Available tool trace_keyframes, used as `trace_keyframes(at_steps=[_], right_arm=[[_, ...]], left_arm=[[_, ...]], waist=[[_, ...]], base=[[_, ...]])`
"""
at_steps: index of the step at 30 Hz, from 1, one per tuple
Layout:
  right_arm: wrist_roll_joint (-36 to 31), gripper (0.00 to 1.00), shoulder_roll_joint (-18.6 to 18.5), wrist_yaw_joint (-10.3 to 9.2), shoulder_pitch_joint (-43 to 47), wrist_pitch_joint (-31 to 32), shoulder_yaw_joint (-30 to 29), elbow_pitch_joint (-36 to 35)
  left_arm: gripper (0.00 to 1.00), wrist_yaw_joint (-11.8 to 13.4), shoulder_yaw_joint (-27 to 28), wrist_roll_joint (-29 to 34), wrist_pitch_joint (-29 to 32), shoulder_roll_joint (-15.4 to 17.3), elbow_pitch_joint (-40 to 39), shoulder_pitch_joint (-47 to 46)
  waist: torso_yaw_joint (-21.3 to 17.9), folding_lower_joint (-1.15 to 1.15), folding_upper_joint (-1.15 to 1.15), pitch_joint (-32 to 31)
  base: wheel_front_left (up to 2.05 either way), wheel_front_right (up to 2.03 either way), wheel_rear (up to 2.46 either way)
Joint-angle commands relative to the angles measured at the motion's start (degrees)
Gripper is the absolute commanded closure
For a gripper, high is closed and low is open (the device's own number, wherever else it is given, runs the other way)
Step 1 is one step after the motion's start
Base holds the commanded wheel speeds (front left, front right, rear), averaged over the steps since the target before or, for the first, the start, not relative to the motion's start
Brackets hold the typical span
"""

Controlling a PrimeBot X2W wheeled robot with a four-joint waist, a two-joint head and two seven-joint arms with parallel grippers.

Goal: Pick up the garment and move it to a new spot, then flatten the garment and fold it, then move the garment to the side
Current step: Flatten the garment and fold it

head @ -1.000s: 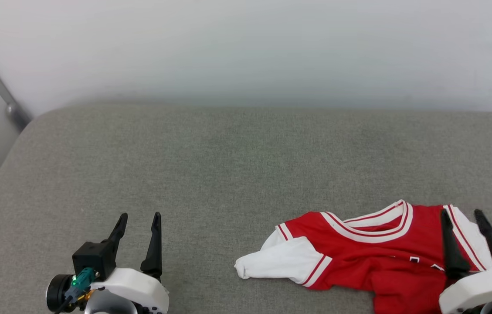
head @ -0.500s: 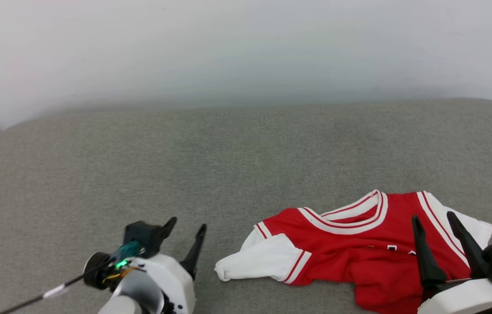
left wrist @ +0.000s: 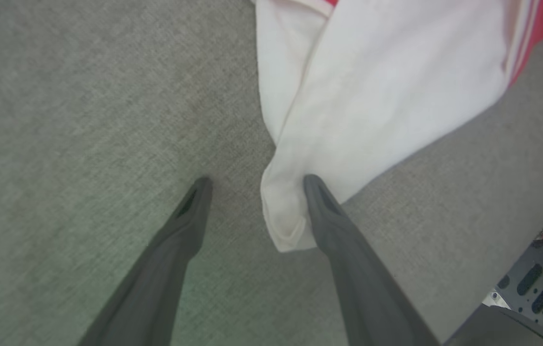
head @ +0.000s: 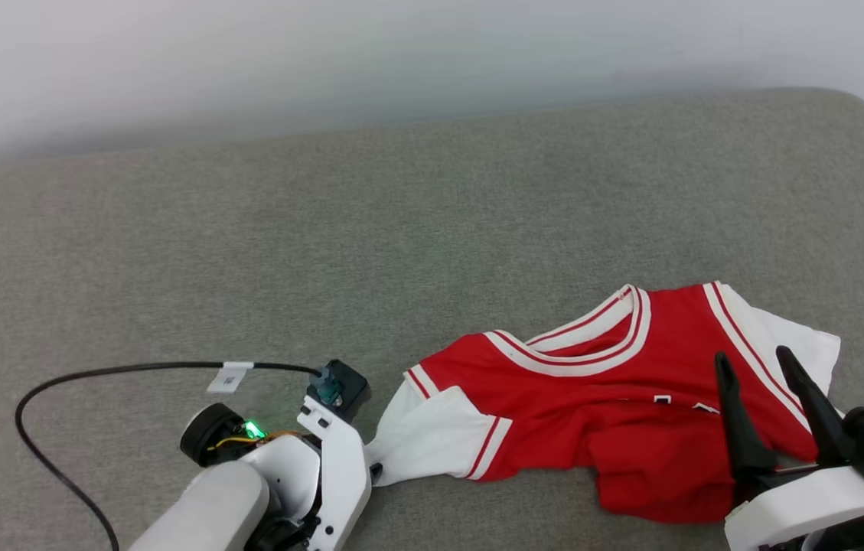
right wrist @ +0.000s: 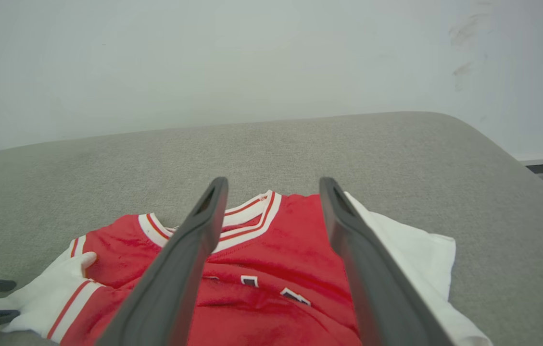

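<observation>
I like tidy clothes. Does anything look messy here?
Yes: the red jersey lies rumpled on the grey cushion, its body bunched and one white sleeve twisted to a point by the left gripper.

Looks like a bare indoor test room: grey upholstered pad (head: 432, 229) against a plain white wall (head: 401, 46).

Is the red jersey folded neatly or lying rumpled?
Rumpled, not folded. The jersey lies front up on the grey cushion, its body bunched in wrinkles and one white sleeve twisted to a point.
</observation>
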Motion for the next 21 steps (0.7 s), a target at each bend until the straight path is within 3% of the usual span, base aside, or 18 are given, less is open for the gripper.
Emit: trace_keyframes(at_steps=[1, 2, 3, 4, 5, 7, 10, 21], right_arm=[[0.53, 0.00, 0.20, -0.02, -0.80, -0.46, -0.07, 0.18], [0.69, 0.00, 0.21, -0.02, -0.93, -0.53, -0.13, 0.35], [0.80, 0.00, 0.22, -0.02, -1.08, -0.66, -0.06, 0.46], [0.91, 0.00, 0.23, -0.02, -1.26, -0.84, -0.09, 0.56], [1.04, 0.00, 0.23, -0.02, -1.42, -0.89, -0.08, 0.66], [1.44, 0.00, 0.24, -0.02, -1.59, -1.03, -0.26, 0.92], [1.95, 0.00, 0.23, -0.02, -1.55, -1.06, -0.91, 1.09], [5.80, 0.00, 0.18, -0.02, -1.72, 5.42, -8.69, 3.82]], left_arm=[[0.00, -0.07, -1.67, -0.45, 2.14, 0.60, 1.54, 0.34], [0.00, -0.10, -3.11, -1.50, 3.88, 0.88, 1.99, 0.44], [0.15, -0.14, -4.67, -2.26, 5.50, 1.23, 2.14, 0.46], [0.73, -0.19, -6.35, -3.12, 7.07, 1.53, 2.24, 0.47], [1.00, -0.21, -7.52, -4.53, 8.23, 1.64, 2.22, 0.69], [1.00, -0.23, -9.01, -5.84, 9.21, 2.30, 1.95, 0.37], [1.00, 0.14, -7.40, -5.70, 5.68, 3.55, 1.38, -0.97], [1.00, 9.97, 0.96, -1.14, -14.66, 4.54, -2.89, -1.01]], waist=[[-0.84, 0.00, 0.00, 0.92], [-1.02, 0.00, 0.00, 1.11], [-1.23, 0.00, 0.00, 1.37], [-1.34, 0.00, 0.00, 1.47], [-1.44, 0.00, 0.00, 1.58], [-1.53, 0.00, 0.00, 1.68], [-1.17, 0.00, 0.00, 1.54], [4.24, 0.00, 0.00, 0.22]], base=[[0.00, 0.00, 0.00], [0.00, 0.00, 0.00], [0.00, 0.00, 0.00], [0.00, 0.00, 0.00], [0.00, 0.00, 0.00], [0.00, 0.00, 0.00], [0.00, 0.00, 0.00], [0.00, 0.00, 0.00]])
